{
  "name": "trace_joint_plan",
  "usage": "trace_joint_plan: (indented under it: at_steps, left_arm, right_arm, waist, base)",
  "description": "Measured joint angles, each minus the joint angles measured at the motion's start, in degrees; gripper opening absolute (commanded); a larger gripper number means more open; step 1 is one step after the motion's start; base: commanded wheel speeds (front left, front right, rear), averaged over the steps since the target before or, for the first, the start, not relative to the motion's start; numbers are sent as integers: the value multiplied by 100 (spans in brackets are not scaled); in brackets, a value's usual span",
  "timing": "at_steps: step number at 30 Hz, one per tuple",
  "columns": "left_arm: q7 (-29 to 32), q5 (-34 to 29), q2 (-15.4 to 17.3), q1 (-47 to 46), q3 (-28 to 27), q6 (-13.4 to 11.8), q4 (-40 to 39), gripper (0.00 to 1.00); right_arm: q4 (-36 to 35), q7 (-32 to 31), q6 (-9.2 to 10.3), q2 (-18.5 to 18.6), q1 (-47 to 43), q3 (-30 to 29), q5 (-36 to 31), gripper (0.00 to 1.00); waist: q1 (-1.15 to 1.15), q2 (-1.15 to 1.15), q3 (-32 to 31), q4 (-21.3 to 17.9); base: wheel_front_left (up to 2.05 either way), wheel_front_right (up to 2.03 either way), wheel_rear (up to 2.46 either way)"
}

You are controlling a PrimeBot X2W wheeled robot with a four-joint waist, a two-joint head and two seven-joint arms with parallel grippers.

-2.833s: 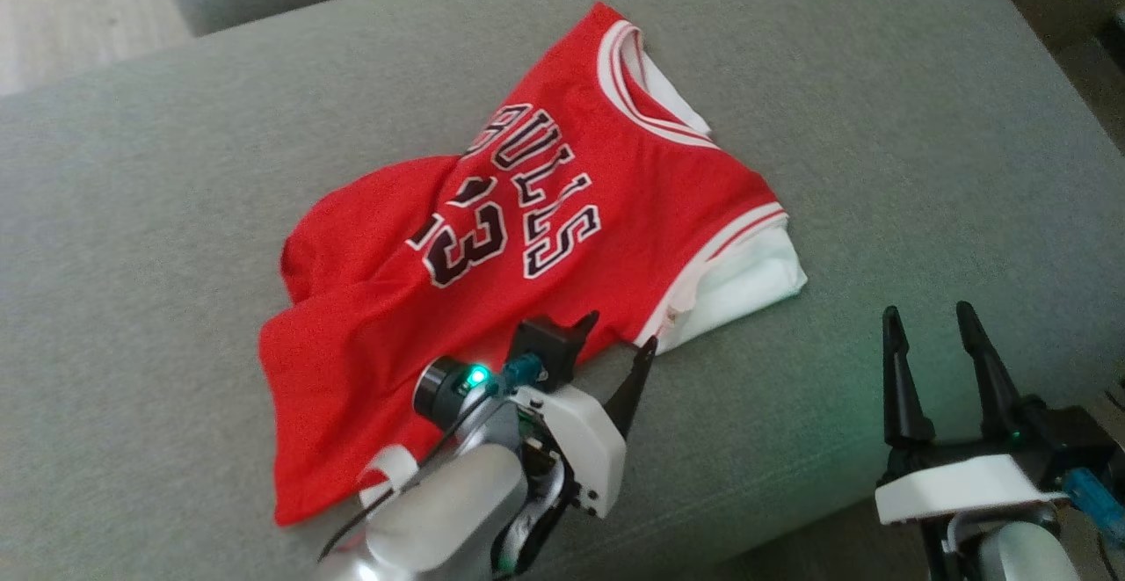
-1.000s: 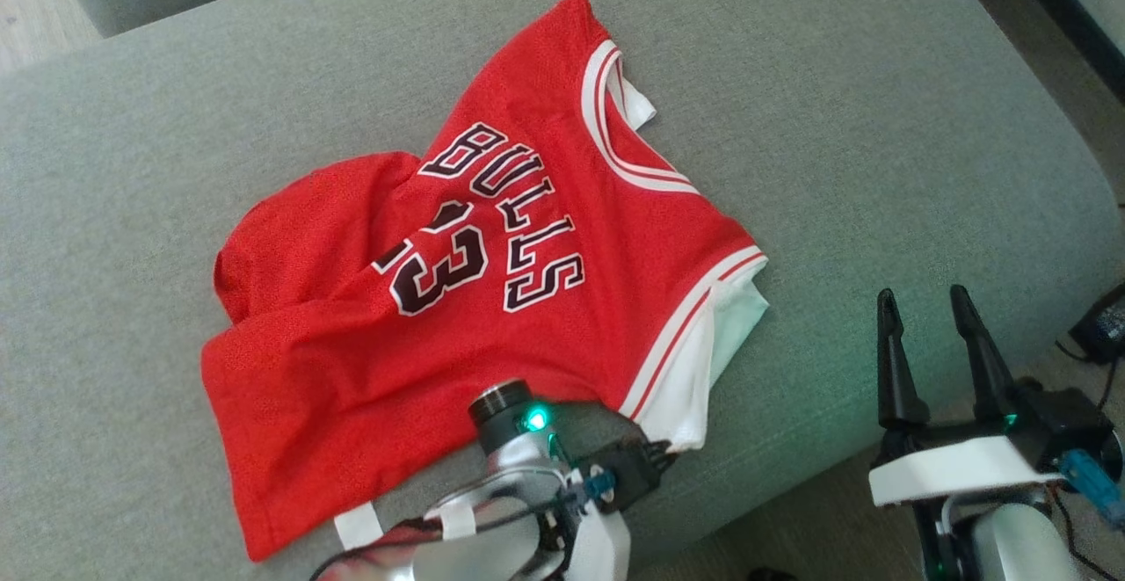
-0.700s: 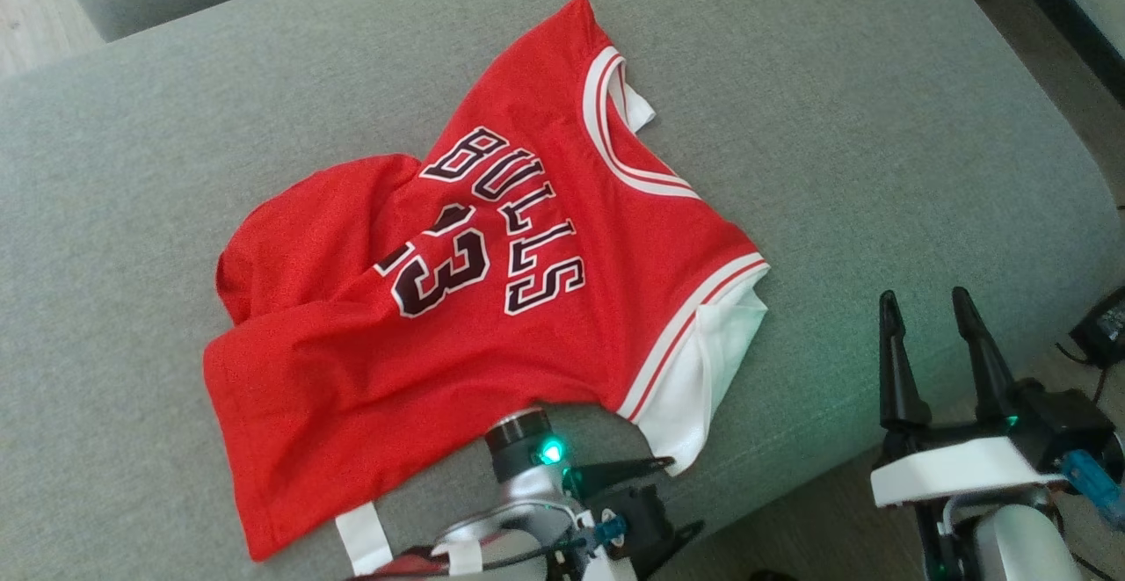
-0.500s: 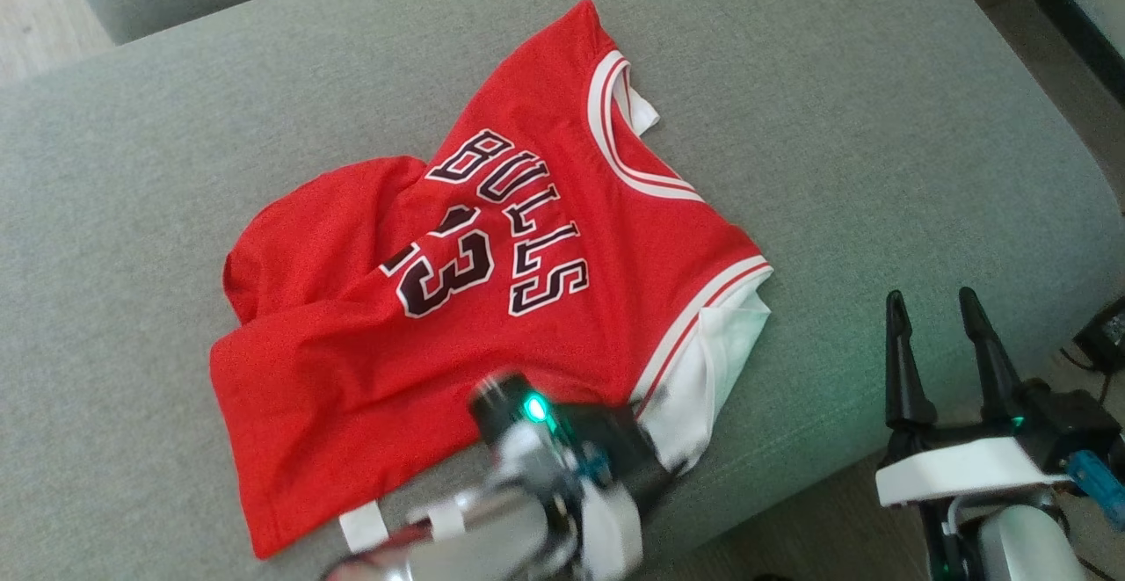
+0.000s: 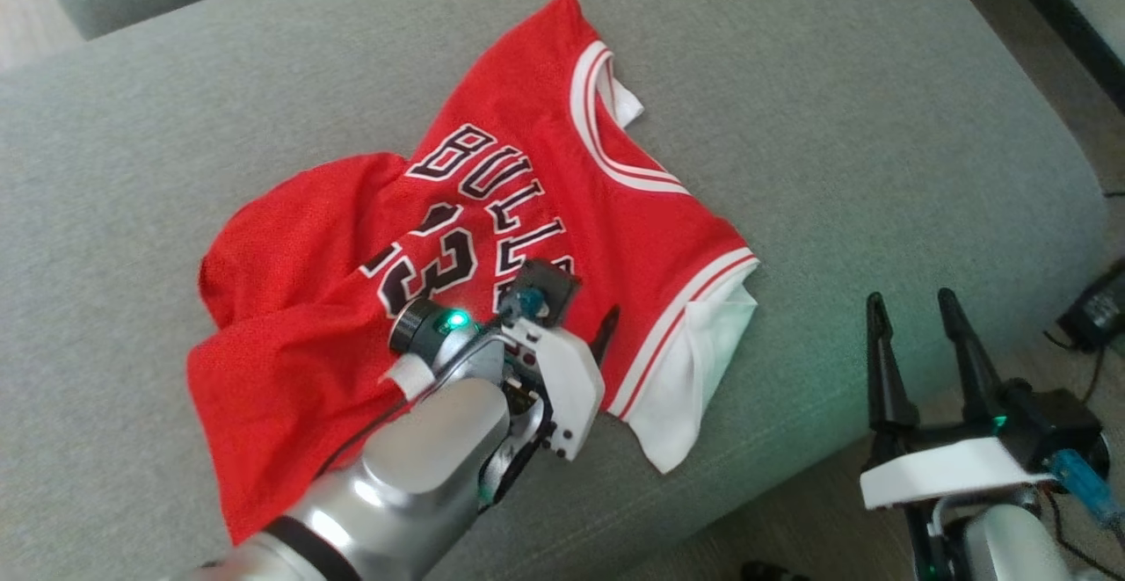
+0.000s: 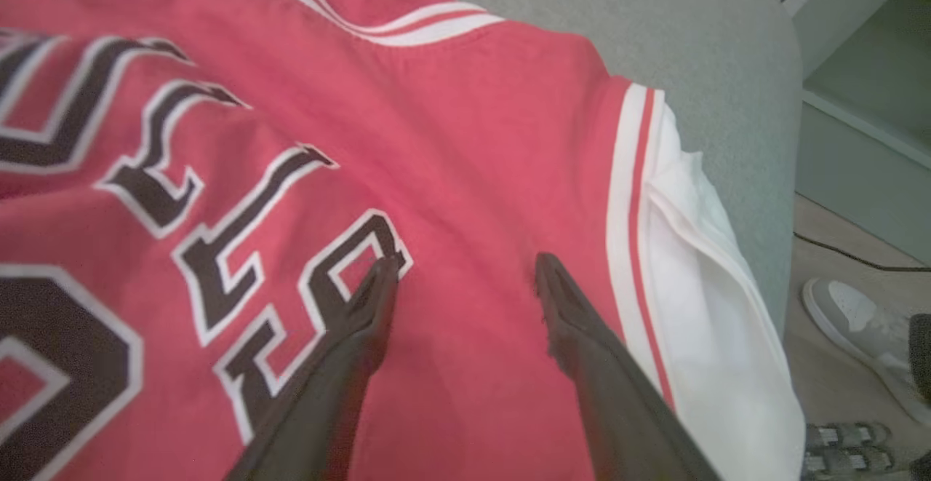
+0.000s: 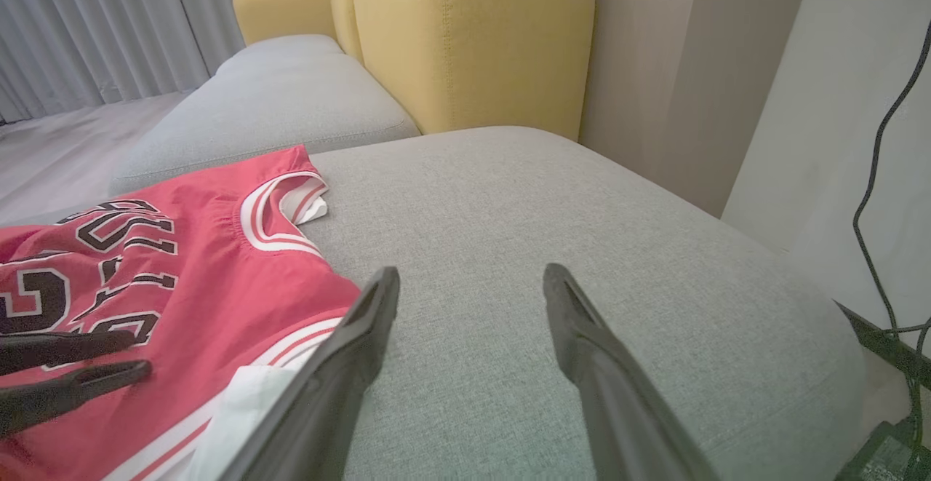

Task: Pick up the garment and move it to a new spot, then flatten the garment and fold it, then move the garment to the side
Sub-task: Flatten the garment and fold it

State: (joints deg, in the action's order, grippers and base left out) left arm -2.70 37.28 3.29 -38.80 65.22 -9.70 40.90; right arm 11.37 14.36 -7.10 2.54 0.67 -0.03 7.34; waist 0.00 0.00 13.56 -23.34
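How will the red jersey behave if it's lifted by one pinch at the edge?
Probably floppy: the jersey lies bunched in soft folds on the sofa, so one pinch would likely leave the rest hanging and dragging. It also looks thin and light, since fine creases ripple across it in the left wrist view.

Garment point(image 5: 492, 212): red sleeveless jersey with white striped trim and black, white-edged lettering. It lies front side up on the grey cushion point(image 5: 879, 124), hem end bunched and creased, white inner layer exposed at one armhole.
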Motion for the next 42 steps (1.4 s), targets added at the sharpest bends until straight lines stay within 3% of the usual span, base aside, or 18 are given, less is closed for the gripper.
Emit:
trace_joint_plan:
  at_steps: [7, 8, 9, 10, 14, 16, 22, 27, 33, 34, 35, 36, 42]
  left_arm:
    - [219, 697, -9, -315, 490, -149, 78, 100]
    - [219, 717, -14, -353, 554, -168, 122, 73]
    - [219, 716, -19, -399, 624, -174, 171, 11]
    - [219, 716, -19, -399, 624, -174, 171, 0]
    - [193, 715, -26, -511, 736, -144, 349, 0]
    - [-54, 716, -51, -515, 815, -252, 383, 0]
    - [-975, 818, -43, -807, 548, -947, 260, 0]
    - [-1156, 793, -47, -981, 320, -1262, 49, 0]
    - [-1160, 710, -55, -872, 222, -1261, 124, 0]
    - [-1159, 723, -53, -811, 211, -1239, 197, 11]
    - [-1159, 726, -51, -746, 186, -1210, 233, 45]
    - [-1159, 726, -52, -689, 134, -1190, 243, 100]
    - [-1159, 716, -55, -587, -802, -1095, -127, 100]
  right_arm:
    - [36, 0, 0, -2, 29, 26, 75, 100]
    - [38, 0, 0, -2, 32, 25, 78, 100]
    - [43, 0, 0, -2, 36, 24, 81, 100]
    - [43, 0, 0, -2, 36, 24, 81, 100]
    - [59, 0, 0, -2, 98, 21, 82, 100]
    - [68, 0, 0, -2, 115, 8, 82, 100]
    - [76, 0, 0, -2, 109, -46, 81, 100]
    - [77, 0, 0, -2, 98, -56, 82, 100]
    - [78, 0, 0, -2, 97, -24, 81, 100]
    - [79, 0, 0, -2, 97, -16, 80, 100]
    - [85, 0, 0, -2, 97, -15, 80, 100]
    - [86, 0, 0, -2, 97, -18, 80, 100]
    - [70, 0, 0, -2, 18, -123, 70, 100]
  waist:
    - [0, 0, 173, -166]
    - [0, 0, 188, -174]
    - [0, 0, 201, -176]
    - [0, 0, 201, -176]
    - [0, 0, 222, -164]
    - [0, 0, 195, -124]
    - [0, 0, 82, -17]
    - [0, 0, -15, 91]
    - [0, 0, -93, 126]
    - [0, 0, -95, 121]
    - [0, 0, -93, 118]
    - [0, 0, -91, 119]
    - [0, 0, -124, 251]
  base:
    - [0, 0, 0]
    - [0, 0, 0]
    - [0, 0, 0]
    - [0, 0, 0]
    - [0, 0, 0]
    - [0, 0, 0]
    - [0, 0, 0]
    - [0, 0, 0]
    - [0, 0, 0]
    - [0, 0, 0]
    - [0, 0, 0]
    - [0, 0, 0]
    - [0, 0, 0]
